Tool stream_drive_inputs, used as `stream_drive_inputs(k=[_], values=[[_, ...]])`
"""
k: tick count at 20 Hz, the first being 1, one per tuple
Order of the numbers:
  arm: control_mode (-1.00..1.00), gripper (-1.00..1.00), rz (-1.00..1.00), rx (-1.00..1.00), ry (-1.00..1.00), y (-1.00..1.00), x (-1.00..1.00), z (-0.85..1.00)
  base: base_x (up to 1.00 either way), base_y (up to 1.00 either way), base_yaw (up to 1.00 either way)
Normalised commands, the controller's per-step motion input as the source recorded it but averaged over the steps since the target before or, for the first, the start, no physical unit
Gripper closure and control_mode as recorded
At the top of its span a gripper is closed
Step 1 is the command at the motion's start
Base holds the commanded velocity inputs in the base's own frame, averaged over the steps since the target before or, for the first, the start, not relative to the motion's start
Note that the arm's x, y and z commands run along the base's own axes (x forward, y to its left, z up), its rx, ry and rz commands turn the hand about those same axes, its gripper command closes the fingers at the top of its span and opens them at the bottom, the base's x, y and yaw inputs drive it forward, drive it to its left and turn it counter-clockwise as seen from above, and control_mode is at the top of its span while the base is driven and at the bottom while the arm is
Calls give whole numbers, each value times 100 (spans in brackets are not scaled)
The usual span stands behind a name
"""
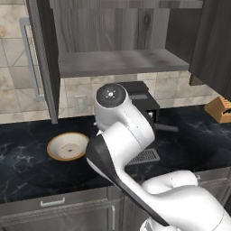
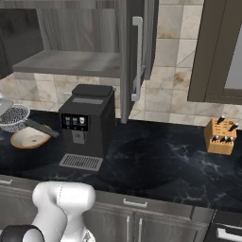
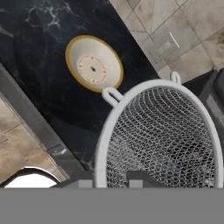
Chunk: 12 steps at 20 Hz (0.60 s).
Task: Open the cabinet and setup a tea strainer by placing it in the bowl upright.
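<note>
Even, flat rendered light, moderately bright, no single source evident. Black marble surface (image 1: 189,135) stays dark with faint pale veining, no glare. Soft shadow under the open cabinet (image 1: 122,61) shelf. Bowl (image 1: 68,146) reads bright against the dark stone. All views slightly soft and low in detail; strainer (image 3: 162,140) mesh close to the hand camera looks coarse and pixelated.

You have a black marbled worktop (image 1: 27,135) carrying the bowl (image 1: 67,146) at its left, a dark coffee machine (image 2: 87,125) beside it, and a wooden knife block (image 2: 220,135) far right.
</note>
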Motion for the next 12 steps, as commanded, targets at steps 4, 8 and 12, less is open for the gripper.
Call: stream_drive_inputs(k=[4,8,12], values=[[-100,100,0,0,7,14,0,-71,0,0,0],[-100,100,0,0,6,7,0,-70,0,0,0],[-100,100,0,0,4,6,2,-60,0,0,0]])
